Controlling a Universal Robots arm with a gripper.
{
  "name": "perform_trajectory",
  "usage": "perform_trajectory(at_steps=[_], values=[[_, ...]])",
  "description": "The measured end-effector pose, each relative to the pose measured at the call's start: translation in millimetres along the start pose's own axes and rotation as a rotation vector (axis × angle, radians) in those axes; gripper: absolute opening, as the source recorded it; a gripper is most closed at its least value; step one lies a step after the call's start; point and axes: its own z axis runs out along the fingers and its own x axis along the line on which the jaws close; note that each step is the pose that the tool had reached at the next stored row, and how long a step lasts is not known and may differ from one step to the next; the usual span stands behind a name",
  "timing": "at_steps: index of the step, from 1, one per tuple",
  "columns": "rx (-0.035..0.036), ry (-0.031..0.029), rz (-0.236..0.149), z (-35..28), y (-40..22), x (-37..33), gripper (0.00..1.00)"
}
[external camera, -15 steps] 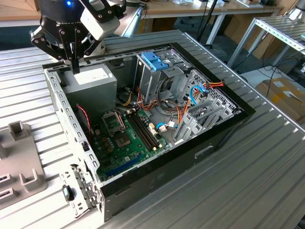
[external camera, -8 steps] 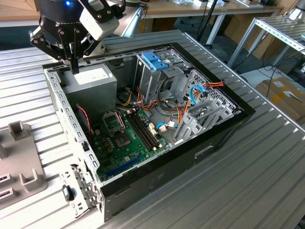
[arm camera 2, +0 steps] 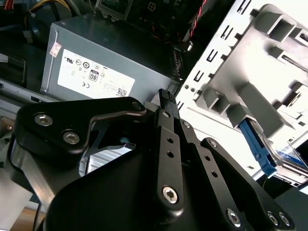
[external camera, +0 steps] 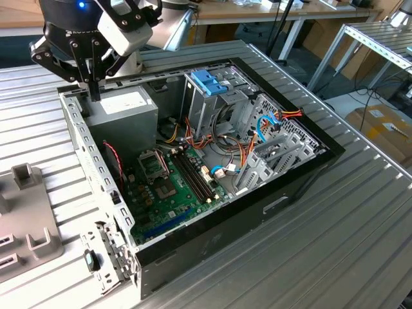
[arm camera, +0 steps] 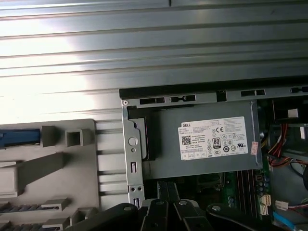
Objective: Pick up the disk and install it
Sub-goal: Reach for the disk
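Currently the gripper (external camera: 95, 95) hangs over the rear corner of the open computer case (external camera: 82, 145), just above the power supply (external camera: 125, 106). Its two black fingers are pressed together, tip to tip, with nothing between them.

Disk location: not in the case. In the second wrist view the disk (arm camera 2: 285, 156) sits in the grey plastic fixture (arm camera 2: 250, 98) on the ribbed table (external camera: 335, 244), outside the case's perforated side wall. In the exterior view this fixture lies at the exterior view's left of the case.

Key relation: the case wall stands between gripper and disk. The disk lies off to the fixture side, lower than the fingertips and well apart from them. Judged from the first wrist view, the blue carrier rail (arm camera: 19, 137) runs along the table's ridges, roughly parallel to the case's black rear edge, so the long axis is taken to lie that way. Only one end of the rail is in frame there, so this is a tentative reading.

Disk appearance: flat grey metal body with a pale label patch and a light-blue plastic rail along one edge. The rail ends in a narrow tab that points toward the case. Most of the body is cut off or washed out.

Task status: judged at the start, with the disk not grasped.
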Motion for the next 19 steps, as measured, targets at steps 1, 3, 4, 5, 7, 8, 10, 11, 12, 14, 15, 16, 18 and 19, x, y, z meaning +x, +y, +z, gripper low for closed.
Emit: perform_trajectory(at_steps=[1,3,4,5,7,8,10,11,12,14,15,16,18,19], values=[[0.0001,0.0001,0.0,-0.1,-0.1,1.7,0.11],[0.0,0.0,0.0,0.0,-0.3,4.5,0.11],[0.0,0.0,0.0,0.0,-0.4,5.8,0.11],[-0.0001,-0.0001,0.0,0.0,-0.5,6.5,0.11],[0.0,0.0,0.0,0.0,-0.6,7.9,0.11],[0.0,0.0,0.0,0.0,-0.7,8.6,0.11],[0.0,0.0001,0.0,0.0,-0.7,9.4,0.11],[0.0,0.0001,0.0,0.0,-0.7,9.6,0.11],[0.0,0.0,0.0,0.0,-0.7,9.7,0.11],[0.0,0.0,0.0,0.0,-0.7,9.7,0.11],[0.0001,0.0001,0.0,-0.1,-0.7,9.7,0.11],[0.0,0.0001,0.0,0.0,-0.7,9.7,0.11],[-0.0001,0.0,0.0,0.0,-0.7,9.7,0.11],[0.0,0.0,0.0,0.0,-0.7,9.7,0.11]])
